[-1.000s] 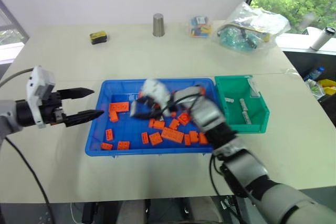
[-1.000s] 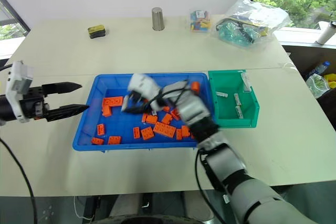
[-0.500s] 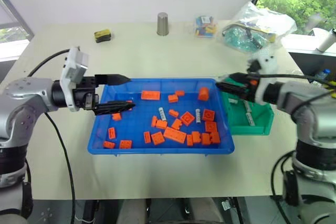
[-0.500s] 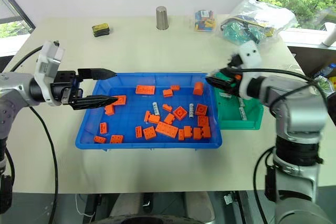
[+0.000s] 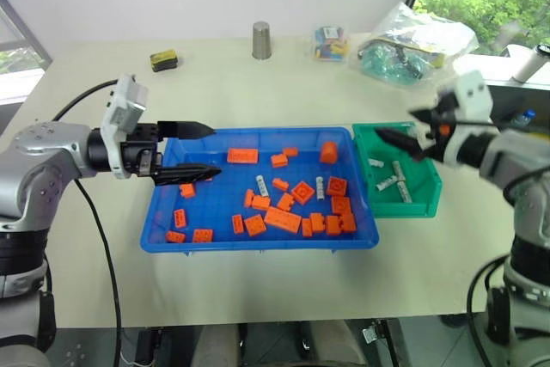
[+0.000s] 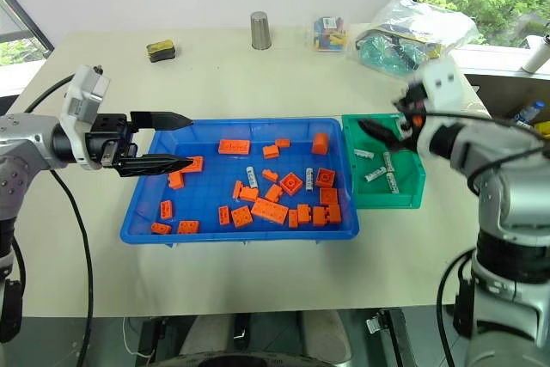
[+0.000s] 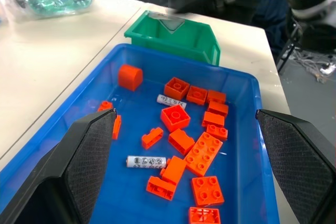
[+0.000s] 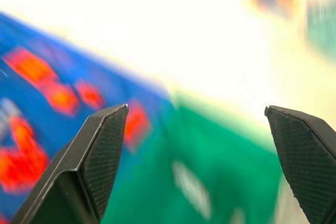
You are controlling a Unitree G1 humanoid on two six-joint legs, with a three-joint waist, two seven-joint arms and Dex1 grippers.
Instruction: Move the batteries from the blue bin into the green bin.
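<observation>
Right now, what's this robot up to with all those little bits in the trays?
It is sorting batteries out of the blue bin of orange bricks into the green bin. Its right claw hangs open over the green bin, where four batteries lie. Two more wait among the bricks. The left claw hovers open over the blue bin's other end.

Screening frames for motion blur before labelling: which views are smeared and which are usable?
Right wrist view: heavily smeared, the blue bin and green bin are just colour patches, only the fingers are crisp. Left wrist view: sharp, markings on a battery legible. Left eye view: sharp on the table, slight blur on the right gripper.
</observation>
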